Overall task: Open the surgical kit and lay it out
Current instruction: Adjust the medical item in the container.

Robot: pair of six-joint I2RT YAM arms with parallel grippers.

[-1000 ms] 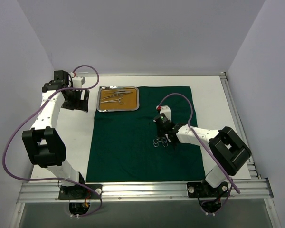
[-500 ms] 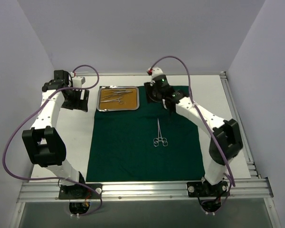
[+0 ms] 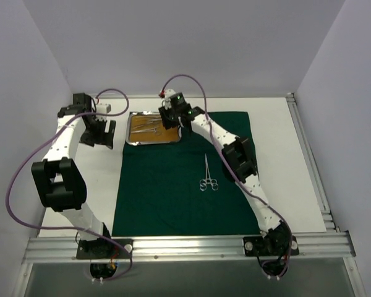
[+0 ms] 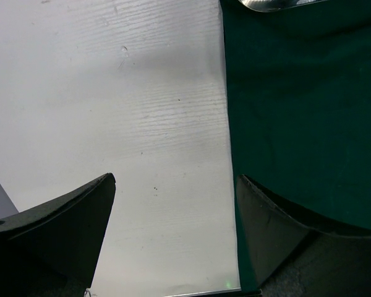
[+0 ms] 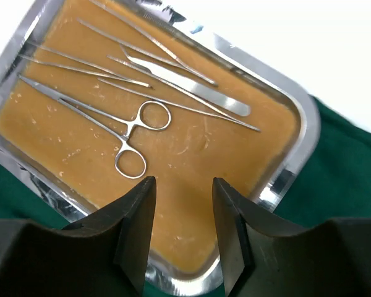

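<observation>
Arm [image 3: 213, 132] on the right stretches far forward, end effector [image 5: 184, 185] (jaws parted) above tray [image 5: 235, 148].

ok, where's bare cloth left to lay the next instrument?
Biggest free patch: cloth left of the laid clamp, on the near side of the tray. The near strip below the clamp is bare too. Right of the clamp the right arm crosses overhead. Crowded: the tray, with the open right gripper over its instruments.
</observation>
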